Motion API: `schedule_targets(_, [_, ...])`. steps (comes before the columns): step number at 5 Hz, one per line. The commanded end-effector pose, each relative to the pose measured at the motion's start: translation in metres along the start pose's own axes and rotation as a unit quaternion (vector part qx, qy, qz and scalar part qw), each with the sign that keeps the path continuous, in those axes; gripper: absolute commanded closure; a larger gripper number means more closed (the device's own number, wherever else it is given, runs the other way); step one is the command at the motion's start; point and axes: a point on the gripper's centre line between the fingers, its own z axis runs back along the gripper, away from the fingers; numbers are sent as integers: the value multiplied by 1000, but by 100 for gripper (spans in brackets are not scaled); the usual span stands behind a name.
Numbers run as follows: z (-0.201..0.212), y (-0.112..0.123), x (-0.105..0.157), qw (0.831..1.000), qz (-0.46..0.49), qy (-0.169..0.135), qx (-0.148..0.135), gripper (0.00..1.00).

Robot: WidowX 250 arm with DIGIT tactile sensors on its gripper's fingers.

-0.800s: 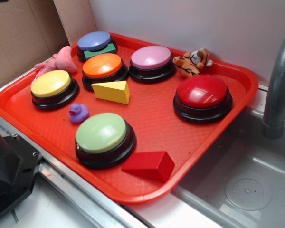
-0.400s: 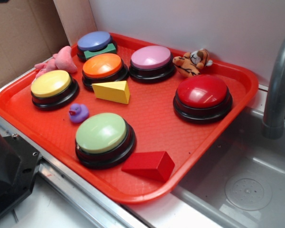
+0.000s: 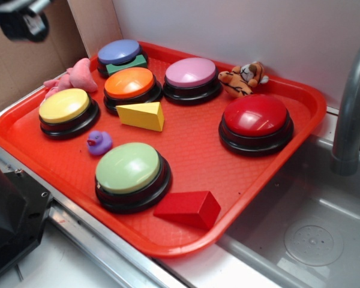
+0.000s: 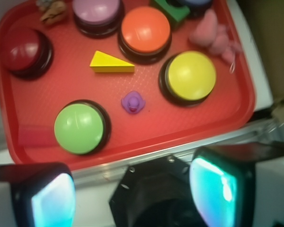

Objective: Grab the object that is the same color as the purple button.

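Your gripper [image 4: 132, 196] has its fingers [image 4: 213, 189] spread wide with nothing between them; in the wrist view they frame the bottom edge, high above and off the near side of the tray [image 4: 236, 111]. In the exterior view you see only a dark piece of the arm at the top left corner.

Take the tray as your landmark and work down in size. The red button [image 3: 256, 123] sits at its right side, the green button [image 3: 131, 174] near its front edge, the yellow button [image 3: 68, 111] at its left, the orange button [image 3: 132, 87] toward the back, the purple button [image 3: 191, 78] at the back middle, and a bluish button [image 3: 119, 56] in the back left corner behind a green block [image 3: 127, 65]. A red block [image 3: 189, 208] lies at the front edge beside the green button, and a yellow wedge [image 3: 142, 116] lies near the middle. A pink plush [image 3: 72, 78] hangs over the left rim; a tiger plush [image 3: 243, 78] lies at the back, right of the purple button.

Smallest is your target, the duck [image 3: 99, 143]: it stands on the tray's floor left of centre, between the yellow and green buttons, near both but touching neither, in front of the wedge.

You look to be at the approach step, with nothing grasped yet. Next you need to bring the gripper forward over the tray until the duck [image 4: 133, 101] sits centred between the fingers, then descend. The gap between the two buttons looks tight, so I would turn the fingers to close along the open direction and keep clear of the domes.
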Motion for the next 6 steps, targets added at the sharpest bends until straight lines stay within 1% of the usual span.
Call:
schedule_targets(1, [-62,18,24,981,190,-29,-11,0])
schedule_targets(2, [-90,20,30,973,223,-50,12,0])
schedule_targets(3, [-117,14,33,968,245,-56,20,0])
schedule_targets(4, [-140,9,34,964,262,-38,23,0])
schedule_targets(5, [-153,12,33,961,272,-35,20,0])
schedule_targets(6, [-167,13,34,961,274,-35,-16,0])
